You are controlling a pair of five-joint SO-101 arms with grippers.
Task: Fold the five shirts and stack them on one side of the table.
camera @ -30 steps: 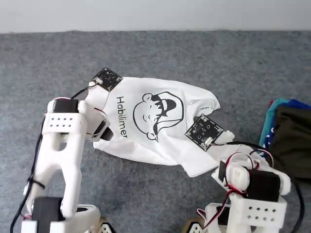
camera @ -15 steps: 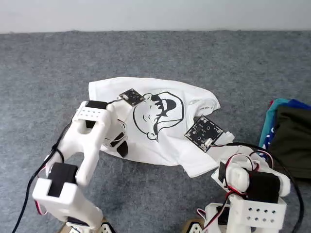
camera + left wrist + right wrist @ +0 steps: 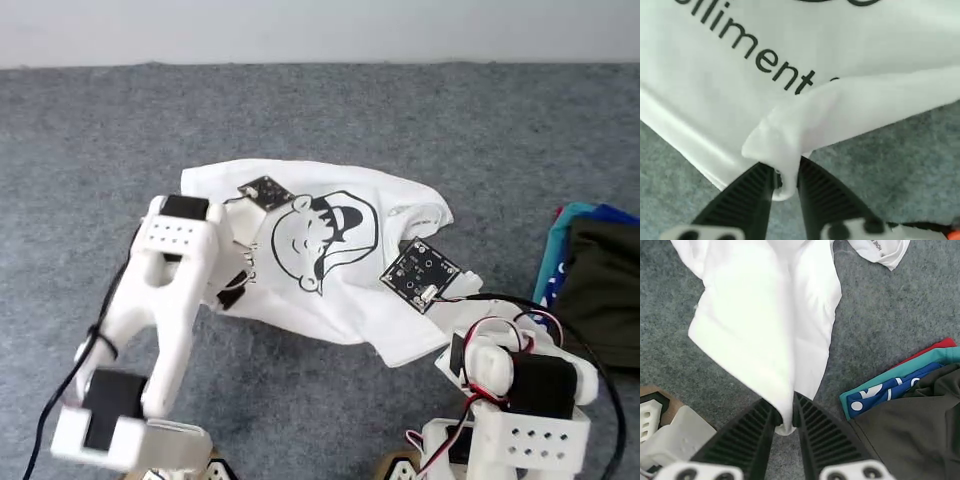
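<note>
With the left pincer nipping only a small bunch at the 8 o'clock edge of the white shirt lying mid counter, and the right pincer clamped on its 5 o'clock corner, an uneven pull could likely slip the cloth free or crease the fold crooked.

Grey, felt-like table, and across its middle lies the white shirt, rumpled, print up. Well off to the shirt's right in the high view, a stack of folded shirts, dark one on top.
</note>
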